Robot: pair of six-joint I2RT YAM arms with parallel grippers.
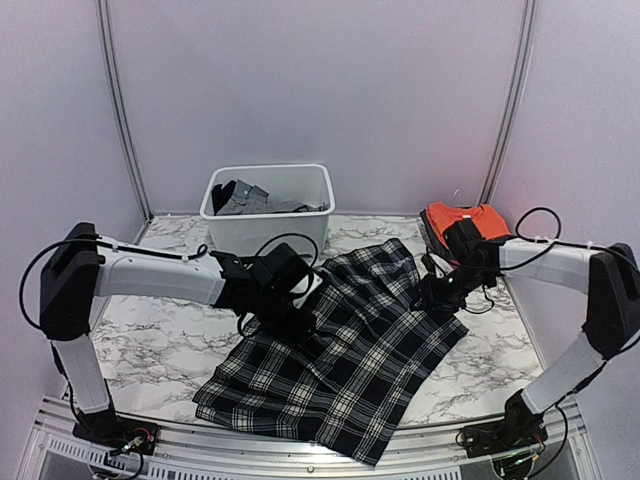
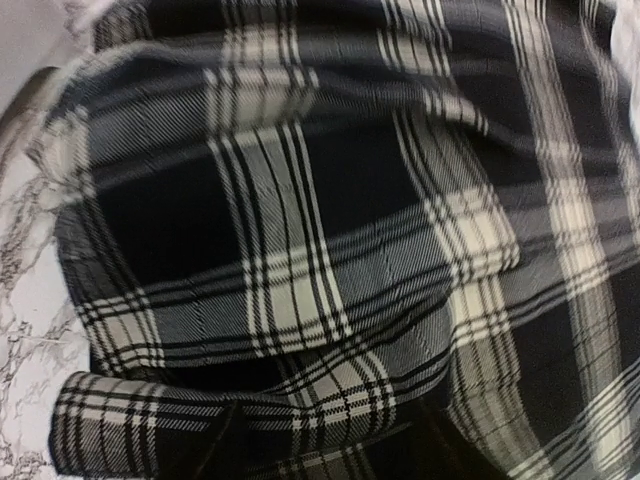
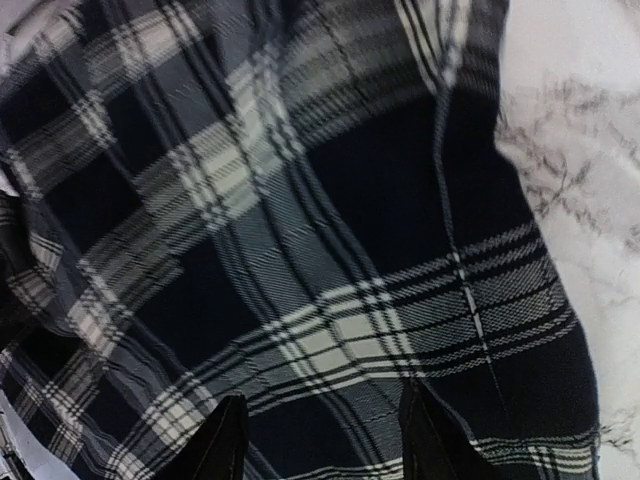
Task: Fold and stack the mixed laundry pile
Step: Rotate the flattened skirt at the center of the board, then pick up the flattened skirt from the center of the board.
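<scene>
Two grippers hang low over one black-and-white plaid pleated skirt (image 1: 340,350), which lies spread across the middle of the white marble-patterned surface (image 1: 160,340), its near corner reaching toward the arm bases; the left gripper (image 1: 290,305) sits above the skirt's far left part, where the cloth is rumpled, and whether its jaws are apart or closed I cannot tell, since its wrist view is filled with plaid; the right gripper (image 1: 435,292) is at the skirt's far right edge, jaws standing apart with nothing clamped, its dark fingertips (image 3: 222,445) just over the fabric. The skirt shows soft creases and a turned-over hem on the left. Far right, a bright orange T-shirt (image 1: 462,215) lies folded; a dark grey cloth piece (image 1: 243,198) rests inside the white rectangular plastic tub (image 1: 265,230) at the far centre.
</scene>
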